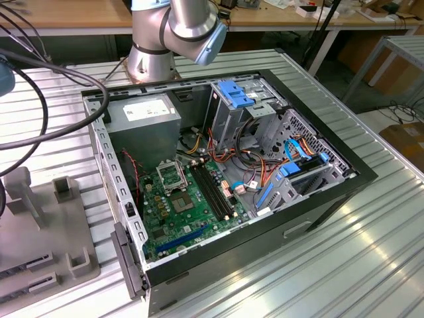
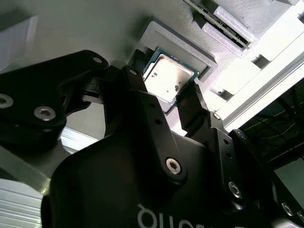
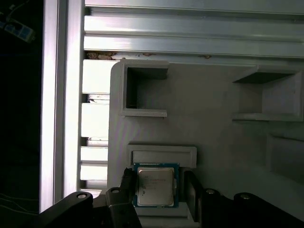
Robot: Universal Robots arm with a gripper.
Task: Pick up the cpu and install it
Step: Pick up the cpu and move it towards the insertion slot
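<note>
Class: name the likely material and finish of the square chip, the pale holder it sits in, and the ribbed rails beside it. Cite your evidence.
cpu: metal lid, smooth silver-grey, catches light in the second wrist view; green rim suggests circuit board. holder: matte pale grey plastic, probably printed, no glare. rails: likely aluminium, satin silver with long extruded grooves.

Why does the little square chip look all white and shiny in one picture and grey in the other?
In the second wrist view light bounces off the cpu, so glare washes its metal top white; in the first wrist view it catches no glare and looks plain grey; in the exterior view the ribbed table shows bright streaks too.
</note>
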